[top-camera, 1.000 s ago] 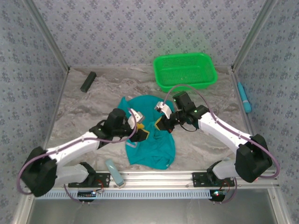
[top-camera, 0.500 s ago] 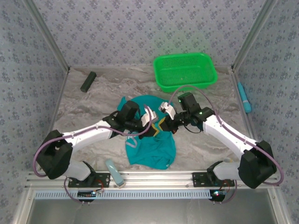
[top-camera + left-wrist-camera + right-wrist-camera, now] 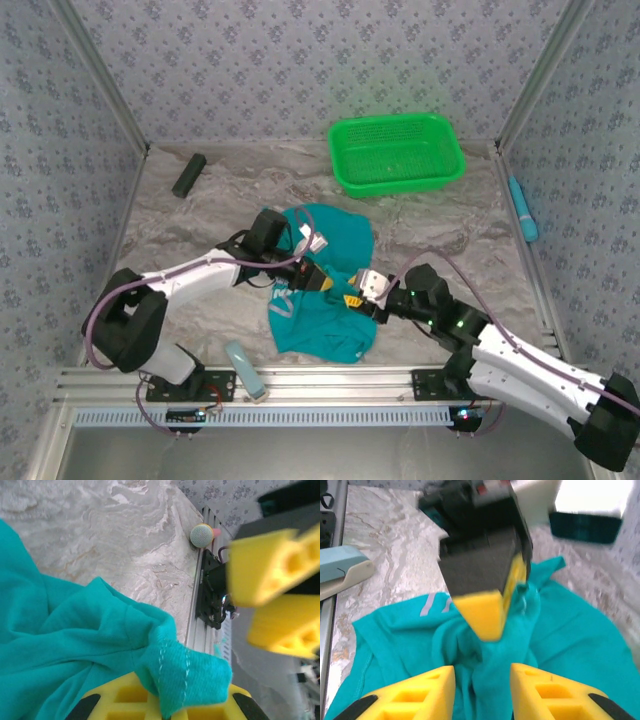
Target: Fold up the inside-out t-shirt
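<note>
The right gripper hovered low over the inside-out t-shirt. Its yellow fingers stood parted, and a ridge of teal cloth showed in the gap between them without being pinched. Off to its left, by the near rail, lay a pale blue tool. Just ahead of its fingertips, the left gripper was clamped tight on a bunched fold of the shirt, with a stitched hem poking out past its pad. The rest of the shirt lay crumpled on the marbled table, spreading beneath both grippers and a little beyond them. Well beyond the right gripper sat a green basket. Far beyond the left gripper lay a dark block.
</note>
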Tool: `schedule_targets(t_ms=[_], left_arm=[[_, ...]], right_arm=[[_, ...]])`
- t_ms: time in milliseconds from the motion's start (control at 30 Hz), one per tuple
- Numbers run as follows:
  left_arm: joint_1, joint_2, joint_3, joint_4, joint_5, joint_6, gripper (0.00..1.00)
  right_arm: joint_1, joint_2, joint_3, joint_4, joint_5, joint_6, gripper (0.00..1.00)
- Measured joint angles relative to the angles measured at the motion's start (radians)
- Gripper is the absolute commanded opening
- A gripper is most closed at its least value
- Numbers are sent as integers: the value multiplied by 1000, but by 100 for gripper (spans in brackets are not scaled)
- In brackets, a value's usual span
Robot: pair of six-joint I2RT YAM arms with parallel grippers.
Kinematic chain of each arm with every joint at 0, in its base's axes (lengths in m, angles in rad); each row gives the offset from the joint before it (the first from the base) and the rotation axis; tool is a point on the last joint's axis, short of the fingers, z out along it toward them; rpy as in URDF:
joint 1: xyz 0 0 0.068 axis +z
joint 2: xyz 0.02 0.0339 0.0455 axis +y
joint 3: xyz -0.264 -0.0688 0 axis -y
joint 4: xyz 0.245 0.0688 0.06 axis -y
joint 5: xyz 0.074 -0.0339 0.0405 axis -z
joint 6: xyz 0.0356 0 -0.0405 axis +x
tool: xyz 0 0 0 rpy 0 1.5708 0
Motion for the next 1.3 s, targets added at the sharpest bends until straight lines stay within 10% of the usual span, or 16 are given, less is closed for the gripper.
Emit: schedule_targets(t_ms=[467,633,1300], left_arm=[[2,81,53,39,3,-325,3],[2,82,53,98,3,-393,12],[59,53,2,-103,-147,-153,35]], right_arm=[[109,397,-14,352,412,138,41],[121,453,-31,434,462,176,0],[-275,265,-22,199,-174,231,0]])
